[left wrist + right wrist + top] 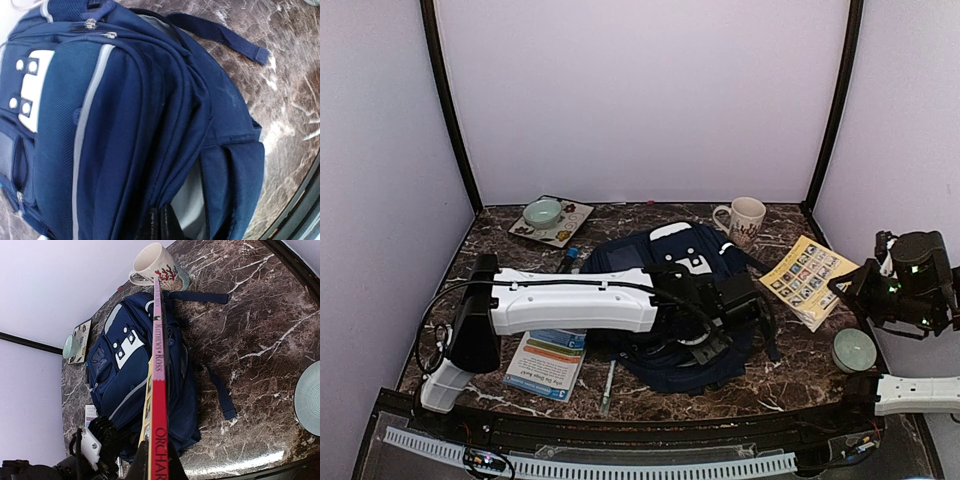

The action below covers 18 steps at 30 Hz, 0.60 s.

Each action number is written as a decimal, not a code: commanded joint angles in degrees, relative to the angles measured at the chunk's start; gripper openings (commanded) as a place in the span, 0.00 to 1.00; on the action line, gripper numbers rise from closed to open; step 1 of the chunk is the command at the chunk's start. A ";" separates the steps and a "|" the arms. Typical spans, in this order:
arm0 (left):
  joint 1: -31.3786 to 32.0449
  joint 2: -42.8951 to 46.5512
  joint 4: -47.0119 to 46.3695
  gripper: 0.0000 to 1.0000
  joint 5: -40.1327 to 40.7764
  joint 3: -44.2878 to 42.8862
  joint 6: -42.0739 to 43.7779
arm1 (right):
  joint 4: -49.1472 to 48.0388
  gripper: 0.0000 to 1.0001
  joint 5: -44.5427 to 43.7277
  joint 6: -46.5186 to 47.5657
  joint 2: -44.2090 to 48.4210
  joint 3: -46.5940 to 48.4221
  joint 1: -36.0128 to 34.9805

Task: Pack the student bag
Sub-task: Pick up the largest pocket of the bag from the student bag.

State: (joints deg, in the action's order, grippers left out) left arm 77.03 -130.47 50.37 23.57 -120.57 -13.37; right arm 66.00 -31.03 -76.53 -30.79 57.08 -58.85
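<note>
On the table (790, 370), left gripper (161, 225) pinches open student bag (125, 125) (grey lining (192, 200)); right gripper (156, 460) clamps book (159, 365).

The place is a robotics lab test cell, not a lived-in room. Two robot arms, the left arm (570, 300) and the right arm (915, 280), stand at the near edge of a marble-patterned desk (790, 385). Plain pale wall panels (640, 100) set between black frame posts (450, 110) box it in. A slotted cable duct (620, 465) runs along the front. Everyday things such as the student bag (630, 255), a mug (745, 220) and a book (810, 280) read as props.
</note>
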 commanded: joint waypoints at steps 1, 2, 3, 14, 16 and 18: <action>-0.46 0.68 5.73 0.00 8.44 -5.31 -2.60 | -2.68 0.00 0.94 2.55 0.35 0.14 0.23; -0.67 0.69 6.69 0.00 9.42 -6.39 -3.35 | -2.90 0.00 1.36 2.92 0.11 0.18 0.27; -1.04 0.72 7.86 0.00 10.28 -7.55 -4.17 | -3.12 0.00 1.76 3.20 -0.15 0.10 0.23; -8.24 5.90 12.49 0.00 5.17 -11.02 -15.69 | -8.30 0.00 11.16 5.75 -4.14 0.78 0.24; -8.47 7.16 11.34 0.00 4.74 -11.01 -16.42 | -8.10 0.00 12.96 5.17 -4.59 0.92 0.24; -8.56 8.27 10.24 0.00 4.17 -10.99 -17.16 | -8.39 0.00 15.42 4.72 -4.97 0.57 0.23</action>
State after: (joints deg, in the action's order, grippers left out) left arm 69.87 -129.78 60.90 26.70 -130.47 -26.65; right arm 61.06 -20.69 -71.88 -35.31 57.08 -58.85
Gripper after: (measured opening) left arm 0.026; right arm 0.040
